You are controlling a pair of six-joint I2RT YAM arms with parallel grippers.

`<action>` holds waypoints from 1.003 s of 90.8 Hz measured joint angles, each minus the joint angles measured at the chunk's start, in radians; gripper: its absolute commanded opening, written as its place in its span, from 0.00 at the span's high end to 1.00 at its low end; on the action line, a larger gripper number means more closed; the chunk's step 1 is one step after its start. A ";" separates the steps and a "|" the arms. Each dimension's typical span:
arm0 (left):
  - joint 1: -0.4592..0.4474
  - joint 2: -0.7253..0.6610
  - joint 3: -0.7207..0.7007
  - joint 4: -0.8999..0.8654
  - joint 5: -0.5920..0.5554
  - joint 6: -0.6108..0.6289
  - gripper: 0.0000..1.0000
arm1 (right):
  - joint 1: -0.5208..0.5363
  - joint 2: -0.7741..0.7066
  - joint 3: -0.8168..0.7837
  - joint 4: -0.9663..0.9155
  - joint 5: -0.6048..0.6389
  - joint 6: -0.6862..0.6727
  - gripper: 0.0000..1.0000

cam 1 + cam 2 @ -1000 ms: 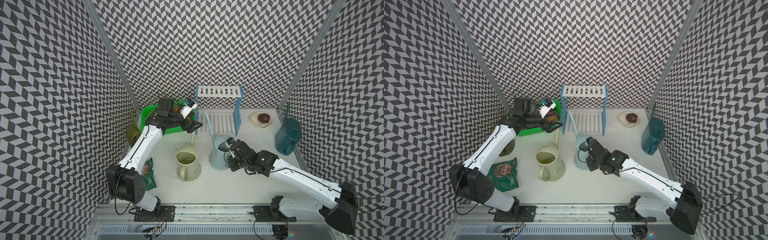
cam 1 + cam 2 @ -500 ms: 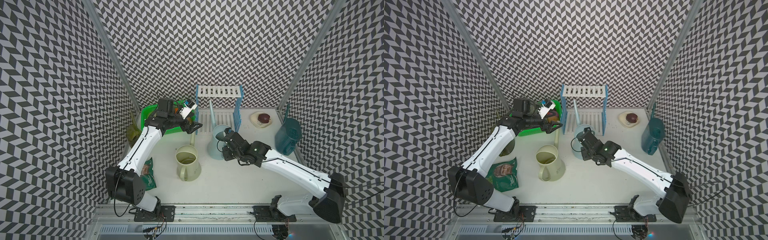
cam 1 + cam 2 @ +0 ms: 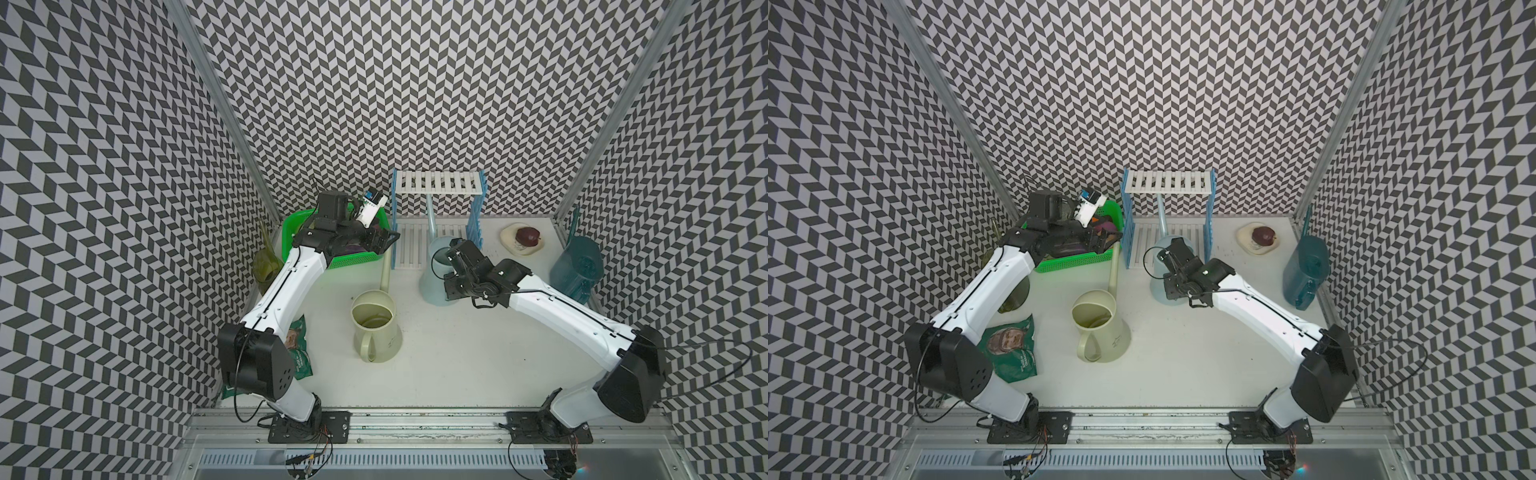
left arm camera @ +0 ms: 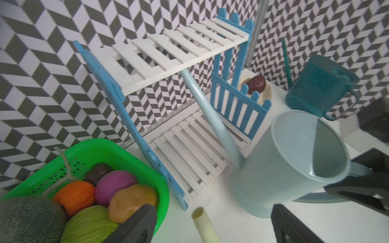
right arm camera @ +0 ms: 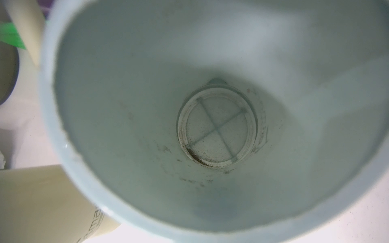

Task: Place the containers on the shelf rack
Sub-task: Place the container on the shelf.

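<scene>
Cream watering can (image 5: 42,199): dark print on the wall, cut off, seemingly "ma".
Green snack bag (image 3: 1013,353): white lettering, too small to read.
Pale blue watering can (image 5: 210,63): embossed floor marks, illegible.

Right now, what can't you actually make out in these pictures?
- Olive-green watering can: both top views, partly behind the left arm.
- How the right gripper holds the pale blue watering can: top views, its own wrist covers the fingers; right wrist view shows only the can's inside.
- Snack bag lettering: top views, too small.
</scene>
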 measured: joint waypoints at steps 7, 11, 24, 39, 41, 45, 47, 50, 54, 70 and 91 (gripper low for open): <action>-0.002 0.062 0.055 0.008 -0.051 -0.035 0.14 | -0.019 0.033 0.039 -0.015 -0.014 -0.012 0.94; -0.005 0.092 0.078 0.010 -0.079 -0.052 0.15 | -0.029 0.053 0.065 -0.027 -0.023 -0.018 0.94; -0.021 0.173 0.144 0.007 -0.147 -0.098 0.18 | -0.055 0.105 0.133 -0.051 -0.045 -0.034 0.94; -0.046 0.279 0.274 -0.005 -0.204 -0.138 0.29 | -0.074 0.147 0.191 -0.066 -0.050 -0.041 0.94; -0.047 0.293 0.291 -0.008 -0.210 -0.142 0.30 | -0.077 0.151 0.197 -0.067 -0.049 -0.041 0.94; -0.051 0.321 0.325 -0.014 -0.227 -0.155 0.33 | -0.080 0.159 0.209 -0.072 -0.048 -0.041 0.94; -0.053 0.333 0.341 -0.018 -0.233 -0.158 0.34 | -0.082 0.162 0.214 -0.073 -0.047 -0.041 0.94; -0.054 0.351 0.360 -0.023 -0.244 -0.165 0.34 | -0.084 0.166 0.222 -0.075 -0.045 -0.041 0.94; -0.057 0.371 0.376 -0.029 -0.255 -0.177 0.36 | -0.087 0.171 0.229 -0.077 -0.039 -0.041 0.94; -0.065 0.410 0.386 -0.062 -0.283 -0.196 0.39 | -0.091 0.192 0.257 -0.079 -0.010 -0.038 0.94; -0.067 0.417 0.386 -0.071 -0.303 -0.206 0.44 | -0.105 0.238 0.293 -0.076 0.023 -0.036 0.94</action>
